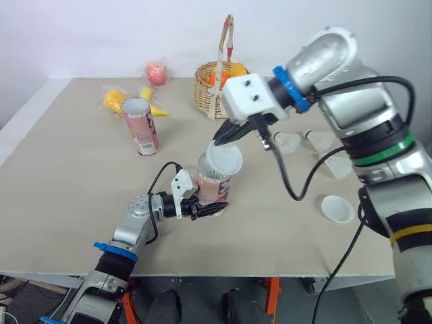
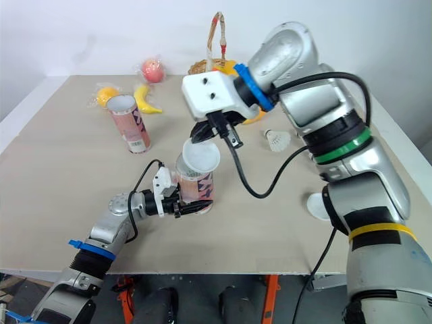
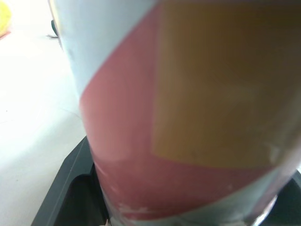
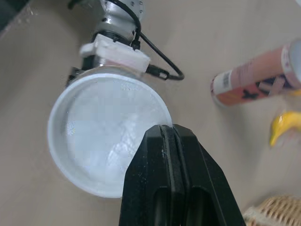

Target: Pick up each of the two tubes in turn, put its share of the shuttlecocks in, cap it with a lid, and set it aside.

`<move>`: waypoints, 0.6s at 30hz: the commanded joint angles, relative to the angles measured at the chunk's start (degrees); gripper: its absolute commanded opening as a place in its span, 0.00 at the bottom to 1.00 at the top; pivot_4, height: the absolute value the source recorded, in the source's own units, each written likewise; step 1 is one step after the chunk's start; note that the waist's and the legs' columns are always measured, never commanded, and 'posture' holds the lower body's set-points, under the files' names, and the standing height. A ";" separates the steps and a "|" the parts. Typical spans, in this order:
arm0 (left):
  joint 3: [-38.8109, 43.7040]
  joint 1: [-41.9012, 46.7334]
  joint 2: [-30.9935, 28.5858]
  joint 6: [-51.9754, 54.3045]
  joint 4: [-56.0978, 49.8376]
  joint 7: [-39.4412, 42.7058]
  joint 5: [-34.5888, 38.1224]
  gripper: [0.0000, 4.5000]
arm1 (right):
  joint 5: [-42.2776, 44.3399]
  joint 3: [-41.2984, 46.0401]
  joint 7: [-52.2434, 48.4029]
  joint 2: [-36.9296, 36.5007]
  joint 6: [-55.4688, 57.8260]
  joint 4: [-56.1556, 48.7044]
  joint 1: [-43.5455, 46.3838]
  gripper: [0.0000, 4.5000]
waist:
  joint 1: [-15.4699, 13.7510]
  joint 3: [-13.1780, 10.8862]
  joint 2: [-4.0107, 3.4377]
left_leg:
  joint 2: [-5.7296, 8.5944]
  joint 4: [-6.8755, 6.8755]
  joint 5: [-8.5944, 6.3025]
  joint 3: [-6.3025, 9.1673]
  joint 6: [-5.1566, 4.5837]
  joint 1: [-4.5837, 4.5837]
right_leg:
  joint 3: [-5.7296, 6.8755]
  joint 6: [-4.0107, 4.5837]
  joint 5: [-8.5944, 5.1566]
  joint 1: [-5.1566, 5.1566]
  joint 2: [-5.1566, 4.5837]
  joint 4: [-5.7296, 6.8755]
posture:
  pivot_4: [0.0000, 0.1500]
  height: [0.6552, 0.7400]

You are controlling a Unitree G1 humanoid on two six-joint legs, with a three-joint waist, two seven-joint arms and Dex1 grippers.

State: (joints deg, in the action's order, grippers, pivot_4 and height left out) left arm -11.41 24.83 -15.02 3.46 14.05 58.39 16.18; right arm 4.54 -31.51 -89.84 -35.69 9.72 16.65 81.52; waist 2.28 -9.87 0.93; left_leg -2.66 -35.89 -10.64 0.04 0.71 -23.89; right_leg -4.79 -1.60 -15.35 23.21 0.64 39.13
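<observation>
The first round looks close to done. A pink-and-white cardboard tube [image 1: 214, 187] stands low in the centre of the frame on the beige bench [image 1: 67, 202]. Something white and latticed at its mouth suggests its share of shuttlecocks is already inside, though the contents are mostly hidden. What is left for this tube is to press on the round white plastic lid [image 1: 225, 160], which hangs tilted just over the rim and is not seated flat, and then to set the tube aside. The second round is untouched: a second pink-and-white tube [image 1: 140, 127] stands open and upright at upper left, three loose white feathered shuttlecocks [image 1: 289, 142] lie at centre right, and a second white lid [image 1: 336, 208] rests at lower right. The left gripper [image 1: 206, 209] reaches in low from the lower left, forearm almost level with the bench, its fingers clamped round the base of the near tube to steady it. The right arm arches in from the upper right, wrist bent steeply down, and the right gripper [image 4: 167, 129] has its fingers pinched together on the lid's edge.
</observation>
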 commanded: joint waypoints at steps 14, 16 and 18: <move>-0.59 -1.92 -1.46 1.53 2.30 -1.19 -2.20 0.65 | -2.00 -2.01 -2.66 1.85 -12.49 -1.50 2.24 0.02 | 0.18 0.00 0.00 | -0.04 0.00 0.00 0.11 0.00 0.01 | 0.08 0.04 0.02 -0.01 0.05 0.00 | 1.00 1.00; -0.52 -1.76 -1.50 1.50 2.49 -1.17 -2.18 0.65 | -2.32 -2.31 -2.66 1.37 -12.66 -1.84 1.38 0.02 | 0.19 0.00 0.00 | -0.04 0.00 0.00 0.11 0.00 0.01 | 0.08 0.04 0.02 -0.02 0.05 0.00 | 1.00 1.00; -0.49 -1.60 -1.50 1.48 2.68 -1.17 -2.16 0.65 | -2.73 -2.46 -2.66 1.27 -12.69 -1.95 0.96 0.02 | 0.21 0.00 0.00 | -0.04 0.00 0.00 0.11 0.00 0.03 | 0.08 0.05 0.03 -0.03 0.05 0.00 | 1.00 1.00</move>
State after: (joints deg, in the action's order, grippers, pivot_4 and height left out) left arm -11.31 24.69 -15.56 3.26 13.73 57.78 15.86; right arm 1.89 -33.97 -89.88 -33.82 -2.39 15.89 82.37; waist 2.48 -9.87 0.93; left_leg -2.69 -35.90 -10.64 0.15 0.71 -23.85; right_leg -4.71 -1.54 -15.33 23.18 0.69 39.14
